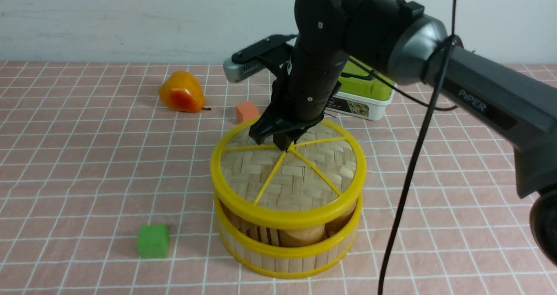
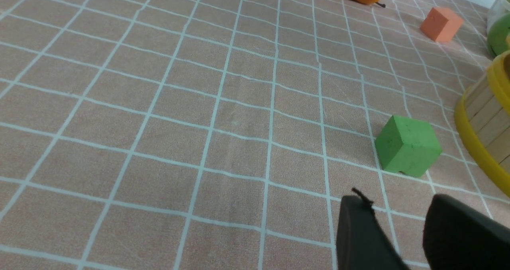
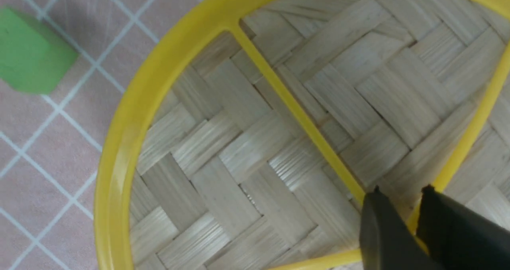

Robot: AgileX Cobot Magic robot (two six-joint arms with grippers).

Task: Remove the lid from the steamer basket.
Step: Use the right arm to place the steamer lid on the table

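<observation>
The lid (image 1: 300,177), a woven bamboo disc with a yellow rim and yellow spokes, hangs a little above the steamer basket (image 1: 283,260), with a gap between the two yellow rims. My right gripper (image 1: 285,142) is shut on the lid's centre knob, where the spokes meet. The right wrist view shows the gripper (image 3: 400,190) pinching yellow plastic over the weave of the lid (image 3: 239,154). My left gripper (image 2: 398,200) is open and empty low over the cloth, out of the front view. The basket's wall (image 2: 484,114) shows at the edge of the left wrist view.
A green cube (image 1: 152,241) lies to the left of the basket, close to my left gripper (image 2: 407,146). An orange cube (image 1: 246,111) and an orange-yellow pear (image 1: 181,92) lie behind. A green-and-white box (image 1: 363,95) stands behind the right arm. Tan rounded things (image 1: 302,236) sit inside the basket.
</observation>
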